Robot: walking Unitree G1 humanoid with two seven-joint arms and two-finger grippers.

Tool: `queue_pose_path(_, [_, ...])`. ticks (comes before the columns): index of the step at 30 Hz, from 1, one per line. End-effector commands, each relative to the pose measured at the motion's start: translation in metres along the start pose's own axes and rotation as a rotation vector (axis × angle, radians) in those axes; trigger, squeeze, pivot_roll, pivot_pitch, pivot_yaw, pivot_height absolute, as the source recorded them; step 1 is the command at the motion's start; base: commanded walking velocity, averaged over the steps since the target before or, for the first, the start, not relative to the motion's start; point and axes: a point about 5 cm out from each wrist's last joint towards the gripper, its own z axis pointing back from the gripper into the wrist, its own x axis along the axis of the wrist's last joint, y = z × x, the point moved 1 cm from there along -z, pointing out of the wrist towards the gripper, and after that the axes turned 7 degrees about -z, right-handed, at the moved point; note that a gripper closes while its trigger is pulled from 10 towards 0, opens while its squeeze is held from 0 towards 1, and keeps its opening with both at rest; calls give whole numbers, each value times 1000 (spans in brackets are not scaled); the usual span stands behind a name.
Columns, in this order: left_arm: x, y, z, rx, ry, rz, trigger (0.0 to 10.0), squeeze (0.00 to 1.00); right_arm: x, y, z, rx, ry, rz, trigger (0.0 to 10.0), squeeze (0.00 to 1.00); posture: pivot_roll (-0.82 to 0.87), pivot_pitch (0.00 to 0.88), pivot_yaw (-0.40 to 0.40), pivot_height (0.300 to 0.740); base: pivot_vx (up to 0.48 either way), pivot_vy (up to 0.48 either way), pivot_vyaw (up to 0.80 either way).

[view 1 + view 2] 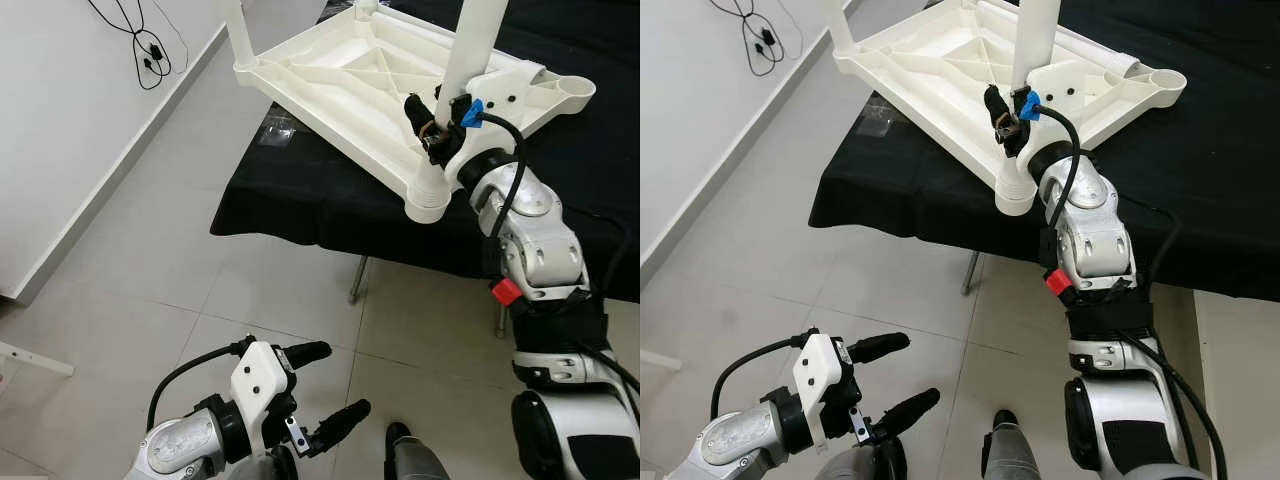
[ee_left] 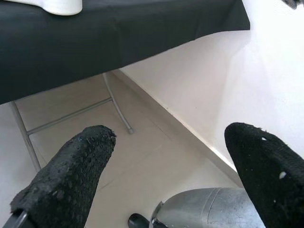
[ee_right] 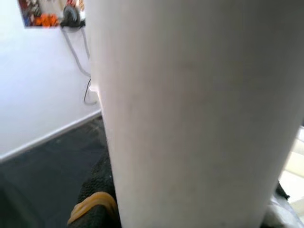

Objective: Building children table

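Observation:
A white plastic children's table (image 1: 340, 80) lies upside down on a black-covered table (image 1: 300, 195). At its near corner socket (image 1: 428, 195) a white leg (image 1: 470, 50) stands upright, and my right gripper (image 1: 435, 125) is shut on it just above the socket. In the right wrist view that leg (image 3: 190, 114) is pressed against a black finger (image 3: 97, 199). Another leg (image 1: 237, 30) stands at the far left corner. The right-hand corner socket (image 1: 572, 90) is an open hole. My left gripper (image 1: 342, 380) hangs low over the floor, open and holding nothing.
The black-covered table rests on thin metal legs (image 1: 357, 280) over a pale tiled floor. A white wall with a dangling black cable (image 1: 150, 50) runs along the left. A clear plastic bag (image 1: 280, 130) lies on the cloth. My foot (image 1: 398, 435) is below.

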Motion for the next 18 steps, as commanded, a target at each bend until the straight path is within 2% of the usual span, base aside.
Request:
queue_pose_path(1, [-5,-2,1,-2,18,14,10000,0,-23,3,0,13,115,1,10000,0,-8,262,80,740,0,0,0])
queue_pose_path(7, [-5,-3,0,0,15,17,10000,0,-22,1,-8,11,154,13,10000,0,-8,264,70,740,0,0,0])
queue_pose_path(14, [-4,-3,0,5,13,16,10000,0,-22,-2,-9,-11,154,-2,10000,0,-7,268,71,740,0,0,0])
queue_pose_path(18, [-5,-2,1,4,15,18,10000,0,-26,-8,-8,-61,160,-36,10000,0,-6,266,76,740,0,0,0])
